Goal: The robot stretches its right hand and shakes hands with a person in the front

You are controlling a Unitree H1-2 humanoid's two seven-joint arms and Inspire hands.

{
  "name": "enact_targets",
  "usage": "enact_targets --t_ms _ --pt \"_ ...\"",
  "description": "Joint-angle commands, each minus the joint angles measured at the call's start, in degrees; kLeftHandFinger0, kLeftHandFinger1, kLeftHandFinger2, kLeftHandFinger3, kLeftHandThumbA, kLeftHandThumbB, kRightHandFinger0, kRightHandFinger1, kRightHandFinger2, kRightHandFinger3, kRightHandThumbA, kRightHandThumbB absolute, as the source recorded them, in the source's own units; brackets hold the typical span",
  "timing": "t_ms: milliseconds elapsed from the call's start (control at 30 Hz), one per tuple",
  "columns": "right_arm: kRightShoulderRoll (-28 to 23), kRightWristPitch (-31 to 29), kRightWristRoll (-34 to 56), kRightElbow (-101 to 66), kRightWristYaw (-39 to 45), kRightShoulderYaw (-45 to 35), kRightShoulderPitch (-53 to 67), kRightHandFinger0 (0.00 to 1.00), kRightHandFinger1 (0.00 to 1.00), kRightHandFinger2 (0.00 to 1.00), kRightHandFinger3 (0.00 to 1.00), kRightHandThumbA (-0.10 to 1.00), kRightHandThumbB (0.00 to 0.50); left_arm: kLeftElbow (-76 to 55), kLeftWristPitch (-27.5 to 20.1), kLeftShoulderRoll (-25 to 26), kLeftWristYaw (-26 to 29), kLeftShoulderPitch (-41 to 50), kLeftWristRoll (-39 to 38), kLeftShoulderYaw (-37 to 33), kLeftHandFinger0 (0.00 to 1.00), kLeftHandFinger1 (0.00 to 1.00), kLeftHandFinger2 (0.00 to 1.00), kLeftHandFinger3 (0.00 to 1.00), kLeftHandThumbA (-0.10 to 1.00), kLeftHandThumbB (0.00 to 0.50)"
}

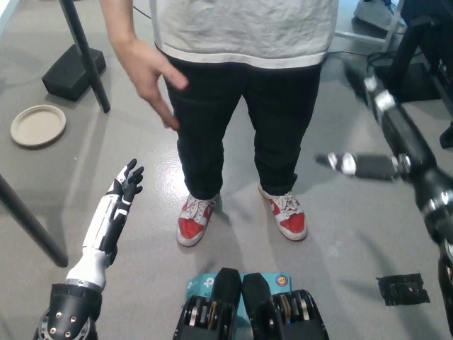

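A person in a grey shirt (244, 28), black trousers and red-and-white shoes (195, 219) stands right in front of me. The person's hand (152, 74) hangs free at the upper left, away from mine. My black right hand (400, 134) is out at the right, blurred, open with fingers stretched upward and the thumb (354, 164) sticking left; it holds nothing. My white left hand (124, 188) rests low at the left, open, fingers spread.
A beige plate (38, 124) lies on the floor at the left, near a black block (74, 67) and slanted black stand legs (85, 53). Black equipment bases (414, 64) stand at the upper right. A strip of black tape (402, 289) marks the floor at the lower right.
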Motion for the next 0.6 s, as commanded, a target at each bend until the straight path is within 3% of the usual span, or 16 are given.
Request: enact_targets --t_ms 0,67,200,300,467,567 --pt "0.6 -8.4 5.0 7.0 -0.4 -2.3 0.8 1.0 1.0 1.0 1.0 0.9 0.401 -1.1 -0.9 0.6 -0.2 -0.6 -0.3 0.2 1.0 1.0 1.0 1.0 0.93 0.1" --pt "0.7 -12.6 4.3 13.4 -0.7 -2.1 0.7 1.0 1.0 1.0 1.0 0.88 0.355 -0.8 -1.7 0.5 -0.4 -0.4 -0.6 0.2 1.0 1.0 1.0 1.0 0.93 0.09" --pt "1.1 -16.3 3.0 23.3 -1.4 -1.2 -0.6 1.0 1.0 1.0 1.0 0.94 0.421 -2.1 -1.5 0.4 0.0 1.0 -0.6 0.5 1.0 1.0 1.0 1.0 0.93 0.089" --pt "1.4 -17.0 3.6 24.0 -1.2 -1.4 -0.7 1.0 1.0 1.0 1.0 0.98 0.401 -2.5 -1.1 0.4 0.2 1.0 -0.6 0.7 1.0 1.0 1.0 1.0 0.92 0.098" --pt "1.8 -18.0 4.9 25.0 -0.4 -1.7 -0.6 1.0 1.0 1.0 1.0 1.0 0.429 -1.8 -2.0 0.4 0.2 1.2 -0.7 0.8 1.0 1.0 1.0 1.0 0.92 0.091" --pt "1.9 -18.4 5.3 25.3 -0.4 -1.7 0.0 1.0 1.0 1.0 1.0 1.0 0.379 -1.8 -2.2 0.1 0.1 1.8 -0.9 0.7 1.0 1.0 1.0 1.0 0.92 0.089"
